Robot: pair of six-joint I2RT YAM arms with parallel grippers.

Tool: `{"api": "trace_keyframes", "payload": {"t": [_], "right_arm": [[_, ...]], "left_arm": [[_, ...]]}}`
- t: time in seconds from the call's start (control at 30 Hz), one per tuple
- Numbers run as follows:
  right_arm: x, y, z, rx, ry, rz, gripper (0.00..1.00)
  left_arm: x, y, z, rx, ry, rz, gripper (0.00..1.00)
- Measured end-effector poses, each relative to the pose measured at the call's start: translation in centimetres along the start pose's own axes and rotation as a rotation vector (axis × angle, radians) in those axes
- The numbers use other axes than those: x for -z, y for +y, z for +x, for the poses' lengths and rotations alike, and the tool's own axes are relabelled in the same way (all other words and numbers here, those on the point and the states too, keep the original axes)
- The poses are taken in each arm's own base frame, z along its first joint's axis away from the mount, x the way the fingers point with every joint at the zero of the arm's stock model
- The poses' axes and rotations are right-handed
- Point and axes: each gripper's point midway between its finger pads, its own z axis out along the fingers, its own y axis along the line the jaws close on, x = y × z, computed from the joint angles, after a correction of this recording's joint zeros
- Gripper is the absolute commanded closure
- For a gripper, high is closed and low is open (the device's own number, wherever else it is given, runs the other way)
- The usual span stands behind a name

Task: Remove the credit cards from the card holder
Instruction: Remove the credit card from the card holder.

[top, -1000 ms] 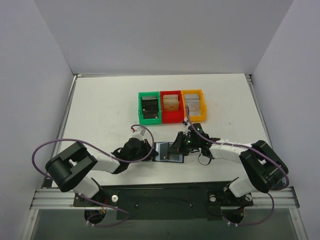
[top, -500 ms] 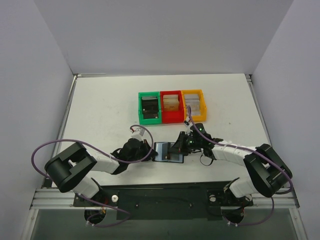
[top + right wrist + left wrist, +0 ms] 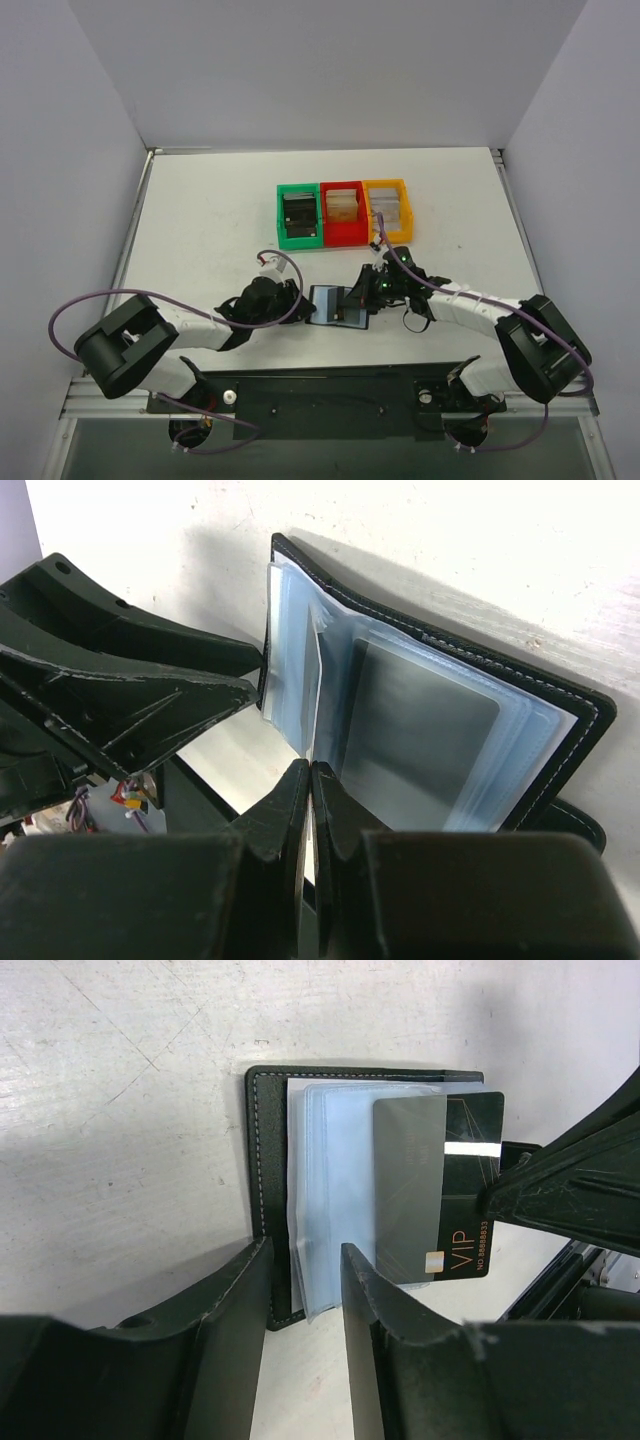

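The black card holder point(image 3: 335, 304) lies open on the table between both grippers, its grey-blue plastic pockets point(image 3: 335, 1180) facing up. My right gripper point(image 3: 362, 296) is shut on a dark credit card point(image 3: 465, 1200) marked VIP, which sticks partly out of a pocket on the right side. In the right wrist view that card shows edge-on between the shut fingertips point(image 3: 311, 770), above the card holder point(image 3: 560, 695). My left gripper point(image 3: 305, 1260) is open, low at the holder's left end, with the near left corner of the cover point(image 3: 262, 1170) lying between its fingers.
Three small bins stand in a row behind the holder: green point(image 3: 281, 215), red point(image 3: 342, 235) and yellow point(image 3: 405, 210), each with a stack inside. The arms' base rail runs along the near table edge point(image 3: 320, 385).
My left arm's elbow has swung out to the left. My right gripper has shifted slightly to the right at the holder. The holder stays in place.
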Motion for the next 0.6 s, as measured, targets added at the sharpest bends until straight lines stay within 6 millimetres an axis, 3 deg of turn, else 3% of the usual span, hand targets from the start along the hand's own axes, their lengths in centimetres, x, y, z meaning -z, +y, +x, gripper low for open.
{"api": "trace_keyframes", "payload": {"t": [0.43, 0.6], "right_arm": [[1.1, -0.9, 0.4, 0.031, 0.008, 0.049, 1.00], [1.1, -1.0, 0.5, 0.036, 0.010, 0.054, 1.00]], "left_arm": [[0.7, 0.0, -0.5, 0.000, -0.005, -0.009, 0.54], [0.7, -1.3, -1.0, 0.010, -0.018, 0.049, 0.54]]}}
